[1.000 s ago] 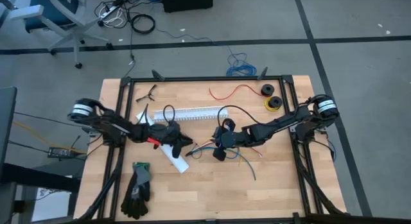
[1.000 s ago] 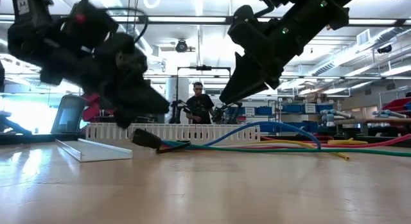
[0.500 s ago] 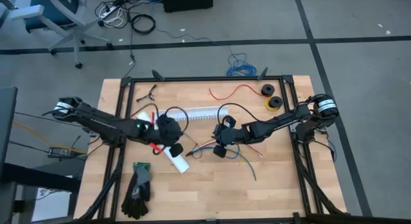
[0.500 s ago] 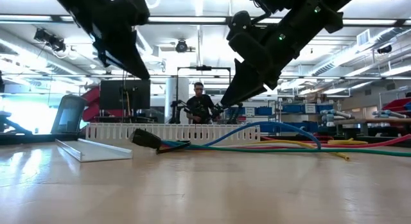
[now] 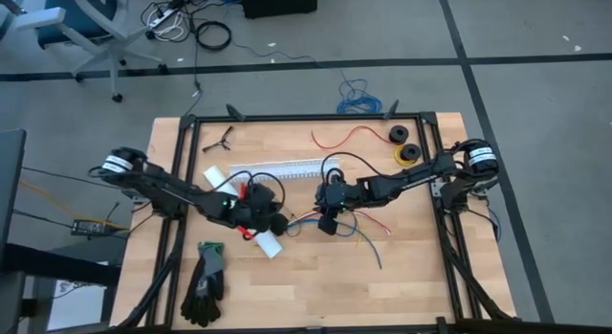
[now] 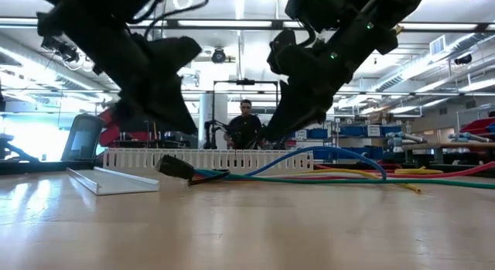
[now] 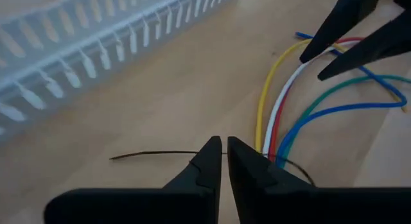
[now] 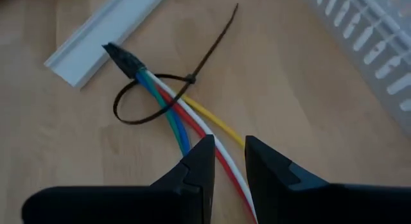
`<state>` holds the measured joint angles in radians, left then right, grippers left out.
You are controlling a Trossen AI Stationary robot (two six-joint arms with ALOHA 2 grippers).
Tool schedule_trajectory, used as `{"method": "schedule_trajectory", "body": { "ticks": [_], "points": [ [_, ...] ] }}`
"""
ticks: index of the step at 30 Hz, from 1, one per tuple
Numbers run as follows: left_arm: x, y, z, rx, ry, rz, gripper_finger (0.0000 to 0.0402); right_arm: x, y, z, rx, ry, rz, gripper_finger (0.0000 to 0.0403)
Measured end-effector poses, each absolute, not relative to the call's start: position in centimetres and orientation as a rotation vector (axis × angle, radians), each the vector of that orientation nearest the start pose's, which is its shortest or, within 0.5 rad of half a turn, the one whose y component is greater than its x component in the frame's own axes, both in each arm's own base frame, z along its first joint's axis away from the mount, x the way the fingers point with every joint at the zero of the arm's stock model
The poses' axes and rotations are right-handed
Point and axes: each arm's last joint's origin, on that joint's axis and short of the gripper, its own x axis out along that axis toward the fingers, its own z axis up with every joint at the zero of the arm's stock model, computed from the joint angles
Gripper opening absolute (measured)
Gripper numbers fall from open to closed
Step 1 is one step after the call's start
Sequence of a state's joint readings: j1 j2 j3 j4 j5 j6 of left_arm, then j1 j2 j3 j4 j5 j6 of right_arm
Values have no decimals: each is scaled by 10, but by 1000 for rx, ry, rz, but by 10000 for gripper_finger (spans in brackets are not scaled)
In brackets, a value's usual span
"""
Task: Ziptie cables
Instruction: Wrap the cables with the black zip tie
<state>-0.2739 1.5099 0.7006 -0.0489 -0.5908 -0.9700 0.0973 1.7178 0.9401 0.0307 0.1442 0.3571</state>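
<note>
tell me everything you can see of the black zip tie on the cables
The zip tie is a thin dark strap, plastic by its look, looped loosely around the cables near their dark-sleeved end. The loop is closed through its small head but not pulled tight. Its long free tail points away across the wooden table. Neither tool touches it.

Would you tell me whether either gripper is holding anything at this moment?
Nothing is held: the left gripper and right gripper hover above the cables.
</note>
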Motion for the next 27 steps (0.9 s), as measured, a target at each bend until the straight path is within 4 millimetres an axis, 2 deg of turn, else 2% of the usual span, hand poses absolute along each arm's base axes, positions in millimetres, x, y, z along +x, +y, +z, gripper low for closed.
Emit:
{"method": "schedule_trajectory", "body": {
  "ticks": [9,13,15,19,24,27],
  "points": [
    [281,-59,137,-677,617,629,35,341,51,169,229,747,-118,75],
    [282,-59,132,-672,667,594,35,339,59,168,218,759,-101,75],
    [283,-59,132,-547,723,512,35,339,62,168,215,762,-94,75],
    [289,-63,140,-188,786,318,35,338,65,168,211,762,-85,75],
    [298,-65,152,175,809,158,35,337,67,167,222,767,-85,75],
    [295,-63,151,382,879,102,35,337,67,167,231,769,-89,75]
  ]
}}
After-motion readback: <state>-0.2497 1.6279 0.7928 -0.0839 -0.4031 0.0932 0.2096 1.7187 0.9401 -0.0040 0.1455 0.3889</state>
